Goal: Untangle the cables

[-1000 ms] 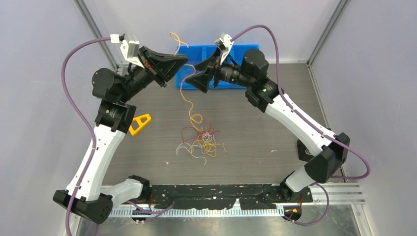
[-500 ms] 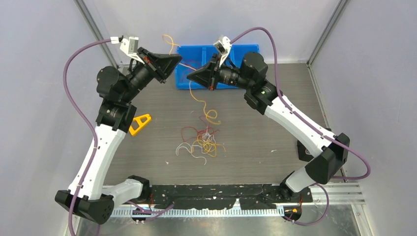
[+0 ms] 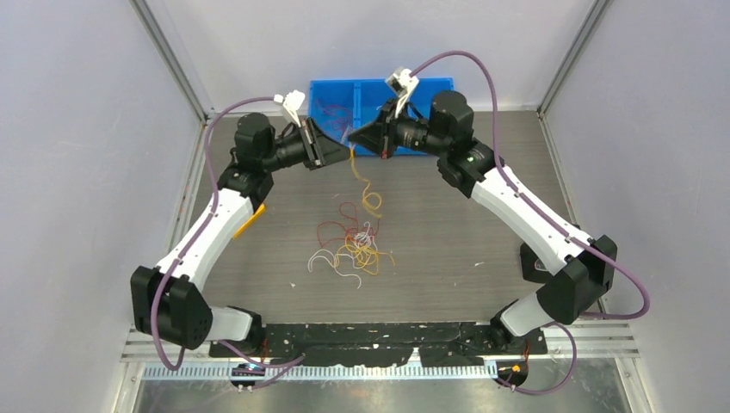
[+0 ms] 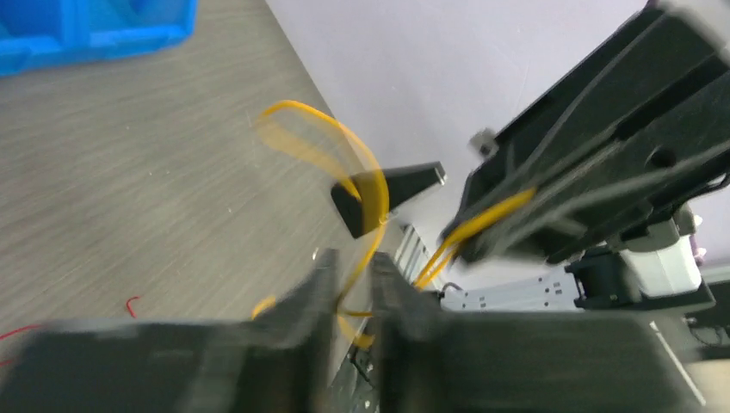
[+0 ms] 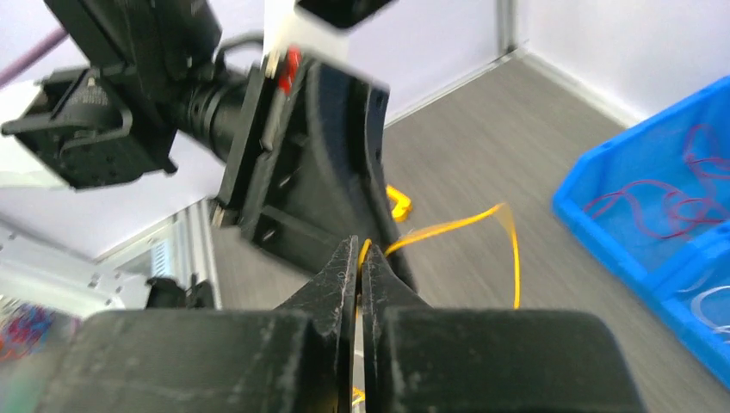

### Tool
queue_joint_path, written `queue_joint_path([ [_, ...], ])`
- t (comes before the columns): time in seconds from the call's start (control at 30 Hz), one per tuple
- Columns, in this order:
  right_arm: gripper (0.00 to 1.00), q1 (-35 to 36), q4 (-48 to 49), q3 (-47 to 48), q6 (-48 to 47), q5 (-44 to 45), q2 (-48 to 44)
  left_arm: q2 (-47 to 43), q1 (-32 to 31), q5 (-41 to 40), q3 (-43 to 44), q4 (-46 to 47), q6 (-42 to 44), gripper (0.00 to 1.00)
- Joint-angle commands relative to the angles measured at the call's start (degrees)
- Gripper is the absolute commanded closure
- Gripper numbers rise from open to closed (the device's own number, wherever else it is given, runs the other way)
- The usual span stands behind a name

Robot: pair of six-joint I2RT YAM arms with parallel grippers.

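The cables form a small tangle (image 3: 353, 249) of red, yellow-orange and white wires on the table's middle. One yellow cable (image 3: 368, 194) hangs clear of it from the grippers, which meet tip to tip above the table's far half. My right gripper (image 5: 359, 245) is shut on that yellow cable (image 5: 448, 228) at its tips. My left gripper (image 4: 351, 262) is blurred. Its jaws stand slightly apart, and the yellow cable (image 4: 361, 168) runs loosely through the gap. From above, the left gripper (image 3: 337, 155) sits just left of the right gripper (image 3: 353, 138).
A blue bin (image 3: 379, 90) with red wires in it stands at the table's far edge, behind the grippers. A yellow-orange triangular piece (image 3: 250, 219) lies partly under the left arm. Metal frame posts stand at the far corners.
The left arm swung down and right until its gripper met the right one. The right gripper closed on the yellow cable. The left jaws parted a little.
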Motion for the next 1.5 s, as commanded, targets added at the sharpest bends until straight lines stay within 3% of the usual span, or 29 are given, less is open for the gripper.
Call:
queue_joint_path([
  [0.0, 0.95, -4.33, 11.13, 4.99, -1.79, 6.72, -2.47, 0.13, 1.35, 10.48, -2.87, -0.72, -3.17, 0.58],
  [0.1, 0.95, -8.05, 9.24, 5.29, -4.05, 9.00, -2.48, -1.25, 4.48, 10.17, -4.32, -2.34, -1.69, 0.25],
  [0.13, 0.95, -9.14, 8.48, 5.18, -5.45, 9.93, -2.45, -1.97, 5.82, 9.67, -4.58, -2.77, -0.11, 0.19],
  [0.3, 0.95, -12.25, 7.24, 4.25, -12.69, 13.78, -1.09, -4.85, 10.42, 6.32, -2.82, -8.71, 10.29, 0.10],
  [0.47, 0.95, -15.60, 13.34, 4.83, -17.97, 17.56, 4.73, -6.53, 11.82, 5.74, -2.78, -11.29, 15.46, 0.01],
  [0.73, 0.95, -20.05, 22.68, 14.72, -21.68, 26.27, 20.04, -9.41, 12.38, 4.16, -4.25, -14.91, 20.06, 0.00],
  [1.03, 0.95, -23.31, 29.69, 25.14, -23.81, 28.84, 35.62, -11.18, 14.29, 2.41, -5.12, -19.62, 24.15, 0.00],
  [1.33, 0.95, -25.16, 30.21, 32.87, -25.20, 28.74, 46.08, -10.81, 16.68, 1.87, -4.23, -23.74, 27.02, 0.00],
  [1.47, 0.95, -25.25, 30.01, 31.00, -25.35, 28.00, 46.54, -10.14, 17.03, 1.61, -3.70, -24.25, 27.84, 0.00],
])
